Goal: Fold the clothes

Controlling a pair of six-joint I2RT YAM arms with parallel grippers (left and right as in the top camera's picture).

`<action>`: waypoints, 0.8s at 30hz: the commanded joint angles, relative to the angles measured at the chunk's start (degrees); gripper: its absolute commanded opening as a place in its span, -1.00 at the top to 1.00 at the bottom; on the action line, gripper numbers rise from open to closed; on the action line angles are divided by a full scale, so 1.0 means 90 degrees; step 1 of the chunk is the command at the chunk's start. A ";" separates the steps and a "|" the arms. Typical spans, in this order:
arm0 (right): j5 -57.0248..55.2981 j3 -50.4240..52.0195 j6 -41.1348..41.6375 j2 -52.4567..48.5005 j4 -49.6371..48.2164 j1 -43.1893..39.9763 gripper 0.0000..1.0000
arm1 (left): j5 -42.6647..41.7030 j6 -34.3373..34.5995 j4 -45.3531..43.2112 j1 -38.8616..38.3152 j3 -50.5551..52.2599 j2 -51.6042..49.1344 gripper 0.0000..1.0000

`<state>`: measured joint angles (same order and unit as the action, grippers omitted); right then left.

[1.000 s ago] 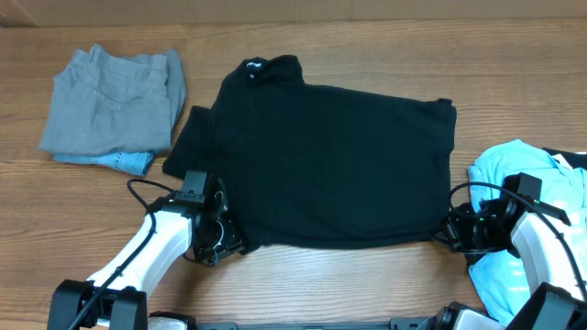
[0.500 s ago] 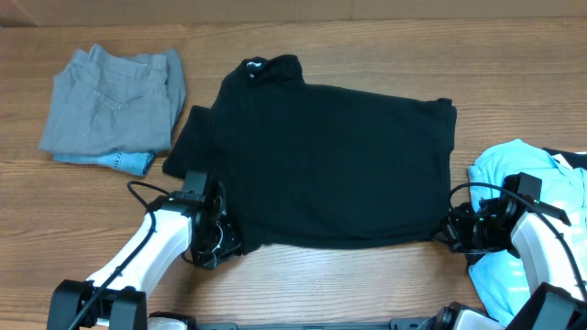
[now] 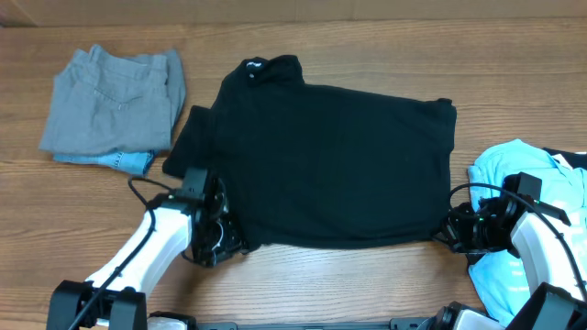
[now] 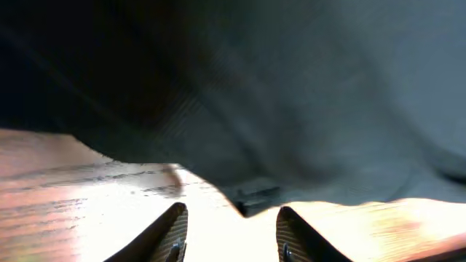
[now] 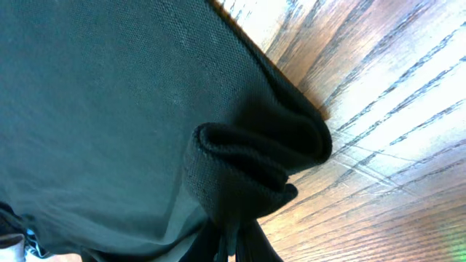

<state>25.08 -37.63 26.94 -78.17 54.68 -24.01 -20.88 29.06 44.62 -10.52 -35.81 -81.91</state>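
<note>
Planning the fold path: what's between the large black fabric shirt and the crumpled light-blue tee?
Overhead: bare wooden table, plus the right gripper pinching the black shirt.

The table point(image 3: 321, 286) is light brown wood, its long dark grain lines running side to side in the overhead view. Along its far edge, well beyond both pairs of fingers, a paler tan strip point(image 3: 413, 7) crosses the top of the view; whether it is a wall or a board cannot be told. Just ahead of the left fingers point(image 4: 172, 231) the bare wood is washed out by strong glare, pale pink going to white. To the right of the right fingers point(image 5: 247, 249) the grain shows sharply, dark streaks on a warm orange-brown surface with a soft sheen.
</note>
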 commanded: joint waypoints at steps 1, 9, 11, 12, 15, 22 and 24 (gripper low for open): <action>0.0007 -0.0126 -0.0049 0.0066 -0.0024 -0.0012 0.92 | -0.0155 0.0306 -0.0527 -0.0044 0.0381 0.0019 -0.07; 0.0010 -0.0126 -0.0053 0.0066 -0.0015 -0.0012 0.92 | -0.0109 0.0318 -0.1025 -0.0044 0.0539 0.0019 0.20; 0.0010 -0.0126 -0.0051 0.0066 -0.0017 -0.0012 0.92 | -0.0046 0.0316 -0.1027 -0.0044 0.0542 0.0019 0.56; 0.0010 -0.0126 -0.0053 0.0066 -0.0015 -0.0012 0.92 | -0.0015 0.0318 -0.1025 -0.0044 0.0539 0.0019 0.82; 0.0010 -0.0126 -0.0165 0.0066 -0.0015 -0.0012 0.92 | 0.0063 0.0311 -0.1035 -0.0044 0.0542 0.0019 0.86; -0.0012 -0.0126 -0.0192 0.0066 -0.0017 -0.0012 0.92 | 0.0002 0.0141 -0.0886 -0.0039 0.0452 0.0022 0.92; -0.0012 -0.0126 -0.0194 0.0066 -0.0005 -0.0012 0.92 | 0.0005 -0.0034 -0.0493 -0.0036 0.0202 0.0051 0.91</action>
<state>25.10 -37.63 25.78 -78.17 54.72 -24.01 -22.20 31.20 37.19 -10.52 -32.12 -81.17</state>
